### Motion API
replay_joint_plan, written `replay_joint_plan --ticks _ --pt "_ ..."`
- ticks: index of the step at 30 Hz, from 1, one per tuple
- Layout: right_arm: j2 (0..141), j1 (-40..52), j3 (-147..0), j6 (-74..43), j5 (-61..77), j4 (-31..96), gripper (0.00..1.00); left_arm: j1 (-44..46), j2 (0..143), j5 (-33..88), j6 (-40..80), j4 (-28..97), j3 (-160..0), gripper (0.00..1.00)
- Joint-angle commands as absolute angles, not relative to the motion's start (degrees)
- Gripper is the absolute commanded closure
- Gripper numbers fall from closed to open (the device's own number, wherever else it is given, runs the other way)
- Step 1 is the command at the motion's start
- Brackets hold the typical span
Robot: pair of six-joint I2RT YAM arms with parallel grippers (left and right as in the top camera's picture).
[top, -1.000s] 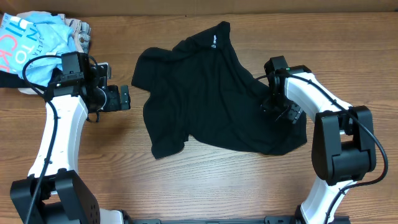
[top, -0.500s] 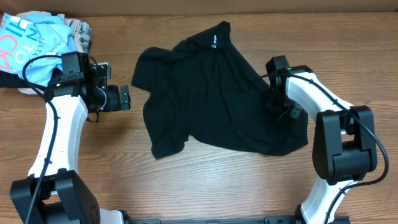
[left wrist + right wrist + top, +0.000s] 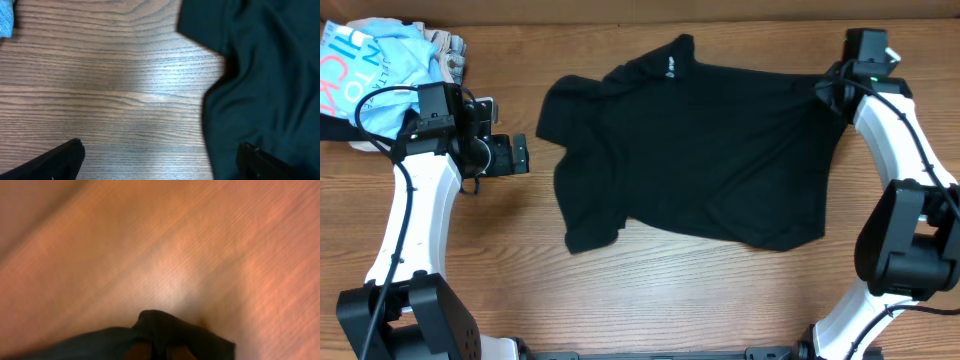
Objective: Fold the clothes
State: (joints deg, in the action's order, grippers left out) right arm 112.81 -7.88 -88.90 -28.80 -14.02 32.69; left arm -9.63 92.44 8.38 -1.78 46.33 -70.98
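The clothes, a black T-shirt (image 3: pixel 700 160) with a small white logo (image 3: pixel 667 68), lie spread across the middle of the wooden table. At the far right my right gripper (image 3: pixel 828 92) is shut on the shirt's upper right corner. Its wrist view shows a pinched bunch of black fabric (image 3: pixel 165 327) right at the gripper (image 3: pixel 159 350). My left gripper (image 3: pixel 520 155) hovers open just left of the shirt's left sleeve. In the left wrist view the gripper (image 3: pixel 160 165) stands wide over bare wood, and the shirt edge (image 3: pixel 260 75) lies under its right finger.
A light blue shirt with lettering (image 3: pixel 370 55) and a beige garment (image 3: pixel 450 50) are piled at the back left corner, behind my left arm. A corner of the blue fabric (image 3: pixel 5 17) shows in the left wrist view. Bare wood (image 3: pixel 650 290) lies in front of the shirt.
My right gripper shut on the shirt's right side, then pulled it back and to the right, stretching the fabric out wider. The left arm has not moved.
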Motion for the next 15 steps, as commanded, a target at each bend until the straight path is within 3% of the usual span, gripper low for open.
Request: replay_joint_plan --ticks 1,2,3,9,15 --pt "114.7 -10.0 -89.8 -25.0 -12.7 25.6 0.45 -9.7 92.7 9.3 -1.2 45.7 -72.1 0.0" --pt "115.1 -10.2 -89.8 -24.8 -12.2 24.5 0.16 -9.7 92.7 9.4 -1.2 45.6 -72.1 0.0" --pt "115.5 -10.5 -89.8 -24.8 -11.4 23.7 0.0 -9.7 92.7 10.0 -1.2 45.3 -72.1 0.0" --pt "111.5 -11.7 -89.9 -24.8 -2.7 28.4 0.0 -9.7 92.5 10.6 -1.3 44.3 -73.4 0.0" --pt "98.1 -12.5 -89.9 -24.9 4.4 40.0 0.0 -9.7 90.6 10.7 -1.3 54.9 -84.2 0.0"
